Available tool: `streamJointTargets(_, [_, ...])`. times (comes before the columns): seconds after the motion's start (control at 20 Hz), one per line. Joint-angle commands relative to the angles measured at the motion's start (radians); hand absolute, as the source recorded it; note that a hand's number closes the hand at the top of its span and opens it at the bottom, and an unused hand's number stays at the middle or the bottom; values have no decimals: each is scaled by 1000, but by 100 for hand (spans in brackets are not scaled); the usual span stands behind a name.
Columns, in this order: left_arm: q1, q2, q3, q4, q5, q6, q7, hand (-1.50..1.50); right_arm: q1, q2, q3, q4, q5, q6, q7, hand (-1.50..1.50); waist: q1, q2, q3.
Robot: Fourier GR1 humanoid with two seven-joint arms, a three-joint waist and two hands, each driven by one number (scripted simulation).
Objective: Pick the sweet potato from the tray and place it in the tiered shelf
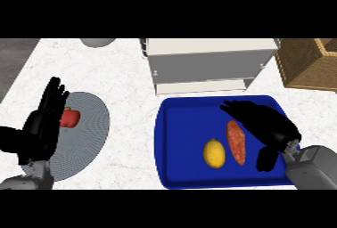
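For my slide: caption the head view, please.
Right hand open above tray, next to sweet potato and lemon; shelf behind.

The right hand (pixel 266 127), fingers relaxed, hovers over the blue tray (pixel 181 116) at the sweet potato's (pixel 236 142) 3 o'clock; a lemon (pixel 215 153) lies at its 9 o'clock.

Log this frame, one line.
step: pre-grasp | right robot hand: open, by sweet potato | sweet potato: on tray | left robot hand: open, resting
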Motion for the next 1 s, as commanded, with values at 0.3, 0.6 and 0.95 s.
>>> streamJointTargets(0.3, [72, -19, 34, -38, 4, -65, -21, 0, 42, 100, -24, 215, 192, -76, -180, -150, 5, 1, 0])
streamJointTargets(0.6, [10, -59, 35, -32, -43, -50, 26, 0, 71, 128, -109, 221, 240, -59, -280, -150, 0, 0, 0])
streamJointTargets(0.95, [-55, -50, 86, 12, -44, -80, 47, 0, 43, 157, -176, 250, 295, -35, -348, -150, -2, 0, 0])
